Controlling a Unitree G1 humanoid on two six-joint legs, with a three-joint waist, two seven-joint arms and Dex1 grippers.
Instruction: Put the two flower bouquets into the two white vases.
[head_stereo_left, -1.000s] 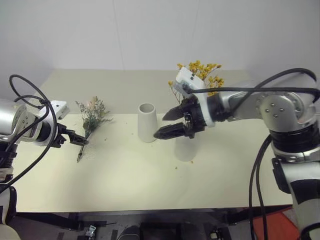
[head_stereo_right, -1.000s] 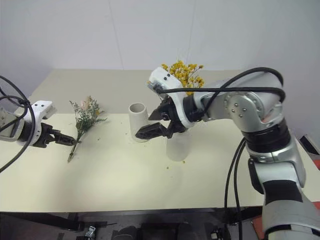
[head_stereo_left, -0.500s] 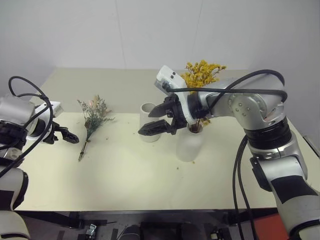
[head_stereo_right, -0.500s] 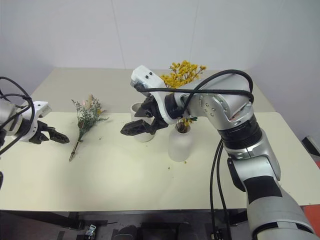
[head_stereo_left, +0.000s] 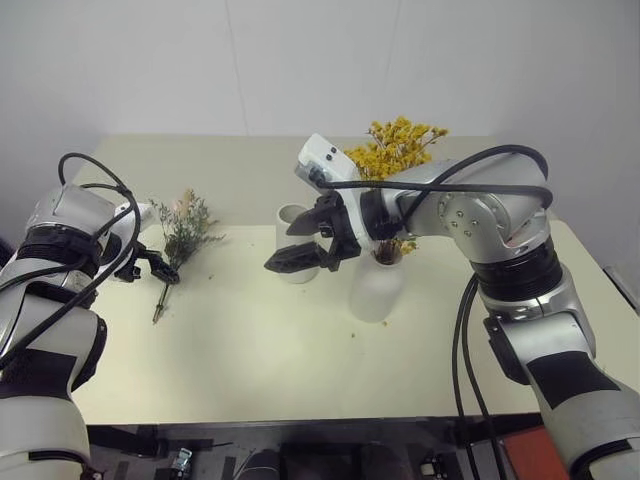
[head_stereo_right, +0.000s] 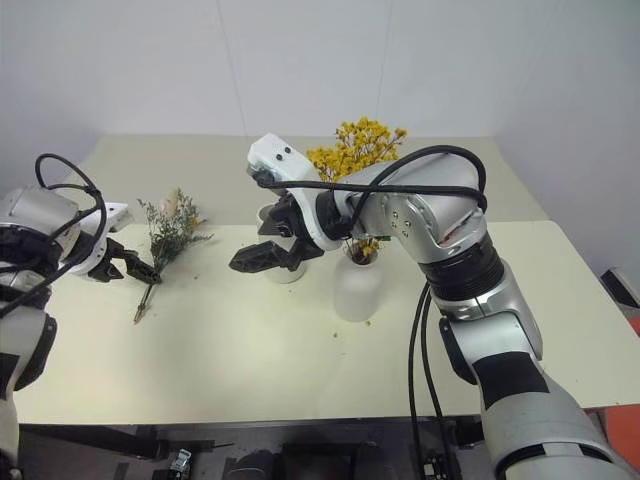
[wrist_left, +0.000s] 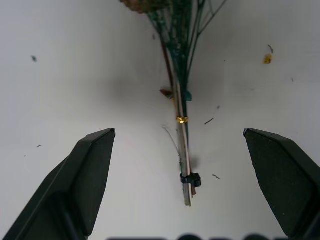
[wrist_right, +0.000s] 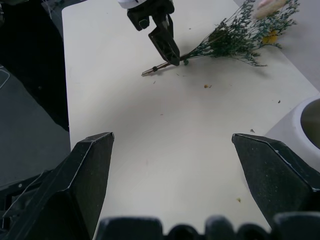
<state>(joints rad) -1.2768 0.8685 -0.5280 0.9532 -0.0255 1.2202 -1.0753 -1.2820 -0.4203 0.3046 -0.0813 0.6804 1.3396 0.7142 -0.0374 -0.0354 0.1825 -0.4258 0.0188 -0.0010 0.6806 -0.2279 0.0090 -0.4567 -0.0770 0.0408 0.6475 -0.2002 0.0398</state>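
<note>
- Grey-green bouquet (wrist_left: 182, 107): flat on tabletop (head_stereo_left: 260, 340), stem between spread left claw (wrist_left: 182, 165) fingers.
- Right claw (head_stereo_left: 300, 245): spread, empty, beside taller vase (head_stereo_left: 290, 220).
- Yellow bouquet (head_stereo_left: 398, 148): standing in rounded vase (head_stereo_left: 377, 292).

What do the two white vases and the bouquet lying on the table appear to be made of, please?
The taller vase and the rounded vase look like matte white ceramic: smooth, thick-walled, no gloss, though coated plastic cannot be ruled out. The grey-green bouquet looks like dried plant material: thin stiff stems, dull foliage, crumbs shed on the table, with small bands around the stems.
</note>
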